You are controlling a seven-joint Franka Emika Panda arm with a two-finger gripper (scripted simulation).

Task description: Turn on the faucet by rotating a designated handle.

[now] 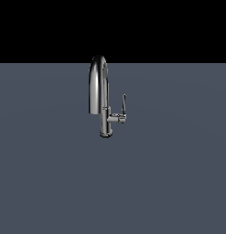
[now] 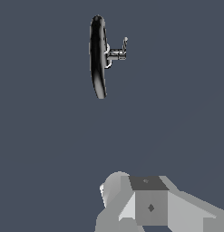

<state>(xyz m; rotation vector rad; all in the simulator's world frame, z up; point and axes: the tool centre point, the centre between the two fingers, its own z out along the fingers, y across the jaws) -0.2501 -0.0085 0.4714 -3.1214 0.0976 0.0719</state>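
The faucet (image 1: 98, 87) is shiny chrome with a tall arched spout and stands on a round base on the grey floor. Its handle (image 1: 124, 104) is a thin flat lever standing upright at the end of a short horizontal stub, on the exterior view's right of the stem. The wrist view looks down on the faucet (image 2: 97, 59) and the handle (image 2: 125, 45) from a distance. Grey blocky parts of my gripper (image 2: 149, 206) show at that picture's edge, well apart from the faucet. Its fingertips are not distinguishable. The exterior view does not show the gripper.
A flat grey-blue floor (image 1: 50, 183) spreads around the faucet. Behind it the background is black.
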